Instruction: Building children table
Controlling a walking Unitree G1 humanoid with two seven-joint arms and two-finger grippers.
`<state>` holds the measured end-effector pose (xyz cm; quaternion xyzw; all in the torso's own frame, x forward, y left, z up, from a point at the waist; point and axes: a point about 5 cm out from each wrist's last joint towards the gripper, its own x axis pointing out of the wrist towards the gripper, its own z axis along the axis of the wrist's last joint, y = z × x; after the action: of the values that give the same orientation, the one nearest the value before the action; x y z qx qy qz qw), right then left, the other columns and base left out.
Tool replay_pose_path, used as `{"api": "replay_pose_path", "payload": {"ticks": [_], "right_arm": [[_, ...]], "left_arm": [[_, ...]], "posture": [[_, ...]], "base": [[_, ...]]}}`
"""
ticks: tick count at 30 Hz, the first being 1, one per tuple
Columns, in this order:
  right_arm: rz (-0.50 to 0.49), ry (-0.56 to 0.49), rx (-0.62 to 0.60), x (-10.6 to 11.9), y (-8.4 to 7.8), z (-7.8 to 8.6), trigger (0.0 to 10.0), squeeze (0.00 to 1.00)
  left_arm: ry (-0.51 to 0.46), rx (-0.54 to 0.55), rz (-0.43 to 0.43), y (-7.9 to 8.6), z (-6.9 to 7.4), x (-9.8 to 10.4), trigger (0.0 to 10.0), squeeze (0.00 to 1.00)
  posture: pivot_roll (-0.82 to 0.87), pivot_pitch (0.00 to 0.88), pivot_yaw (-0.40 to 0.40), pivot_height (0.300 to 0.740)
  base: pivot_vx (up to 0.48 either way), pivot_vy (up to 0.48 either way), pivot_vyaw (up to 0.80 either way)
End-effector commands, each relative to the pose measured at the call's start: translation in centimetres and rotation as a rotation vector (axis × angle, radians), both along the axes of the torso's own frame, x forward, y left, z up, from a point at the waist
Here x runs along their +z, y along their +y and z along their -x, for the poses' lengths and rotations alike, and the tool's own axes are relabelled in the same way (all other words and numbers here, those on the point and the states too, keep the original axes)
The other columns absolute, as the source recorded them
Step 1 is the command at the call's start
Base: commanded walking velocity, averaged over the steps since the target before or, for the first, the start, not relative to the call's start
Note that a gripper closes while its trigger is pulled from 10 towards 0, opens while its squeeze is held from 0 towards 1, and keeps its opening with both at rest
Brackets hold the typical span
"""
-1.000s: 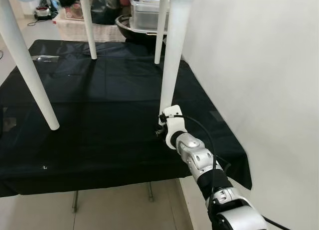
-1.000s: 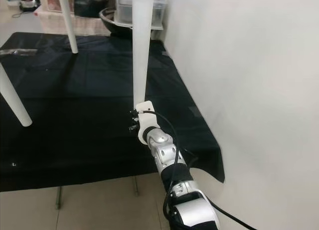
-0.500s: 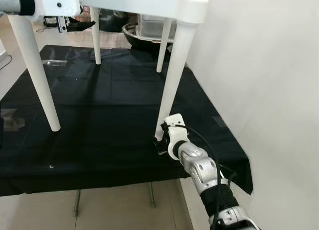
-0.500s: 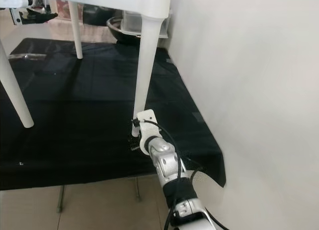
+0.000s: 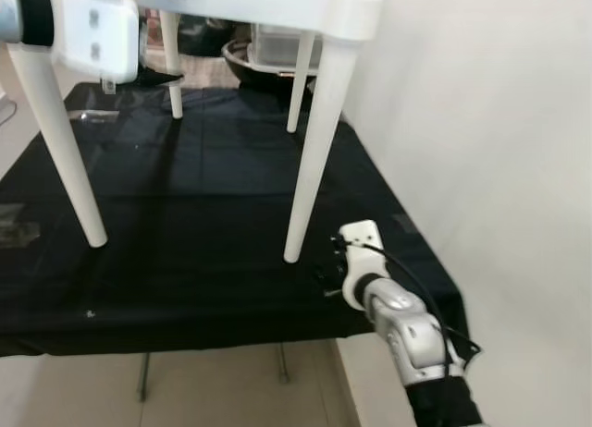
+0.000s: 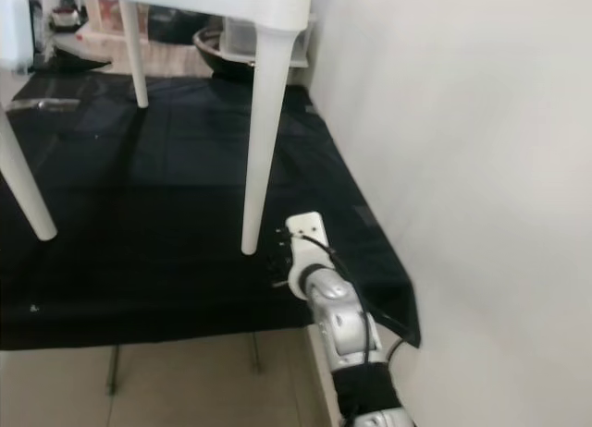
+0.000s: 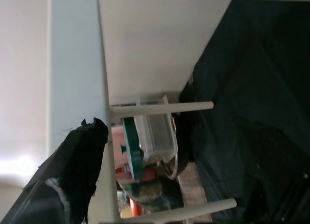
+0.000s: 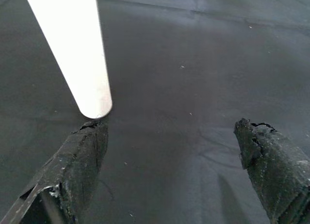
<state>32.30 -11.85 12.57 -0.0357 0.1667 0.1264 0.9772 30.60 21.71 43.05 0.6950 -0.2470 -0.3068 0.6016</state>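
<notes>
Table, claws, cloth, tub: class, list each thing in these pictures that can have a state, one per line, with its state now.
Table: upright, four legs on the cloth.
Near leg: foot on the cloth, free of the right claw.
Right claw: open, empty, beside the leg's foot.
Left claw: at the tabletop's edge; grip unclear.
Cloth: spread flat, near right corner hanging.
Tub: lid on.

Silver jointed right arm [image 5: 407, 330] (black cable looped), white wrist block.

Children's table [image 5: 277, 2] stands on cloth-covered worktop [image 5: 185, 214], wall [image 5: 481, 122] to its right. Right gripper [image 8: 169, 151] sits just right of near-right leg [image 5: 310, 159]. Storage box [image 5: 277, 48] behind.
</notes>
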Motion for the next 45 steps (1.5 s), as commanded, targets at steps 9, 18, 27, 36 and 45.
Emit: {"api": "replay_pose_path", "payload": {"ticks": [9, 18, 27, 36, 45], "right_arm": [[0.024, -0.001, -0.010, -0.1, 0.3, 0.6, 10.0, 1.00], [0.110, -0.040, -0.111, 0.2, -1.6, 0.4, 10.0, 0.00], [0.132, -0.054, -0.186, 0.0, -3.3, 1.0, 10.0, 0.00], [0.144, -0.070, -0.160, -0.1, -3.5, 1.7, 10.0, 0.00], [0.131, -0.074, -0.158, -0.2, -3.6, 2.5, 10.0, 0.00]], "left_arm": [[-0.002, -0.042, 0.267, 0.3, 3.2, -3.2, 10.0, 0.00], [0.242, 0.267, 0.845, 2.0, 3.6, -16.1, 10.0, 0.00], [0.399, 0.665, 1.243, -0.4, 5.8, -26.9, 10.0, 0.00], [0.445, 0.730, 1.274, -2.6, 7.4, -28.3, 10.0, 0.00], [0.405, 0.845, 1.351, -2.0, 7.5, -28.5, 10.0, 0.00]], "posture": [[0.13, 0.000, -0.165, 0.740], [0.11, 0.000, -0.142, 0.740], [0.10, 0.000, -0.144, 0.740], [0.08, 0.000, -0.129, 0.740], [0.07, 0.000, -0.120, 0.740]], "base": [[0.000, 0.000, 0.00], [0.000, 0.000, 0.00], [0.000, 0.000, 0.00], [0.000, 0.000, 0.00], [-0.115, 0.000, 0.00]]}}
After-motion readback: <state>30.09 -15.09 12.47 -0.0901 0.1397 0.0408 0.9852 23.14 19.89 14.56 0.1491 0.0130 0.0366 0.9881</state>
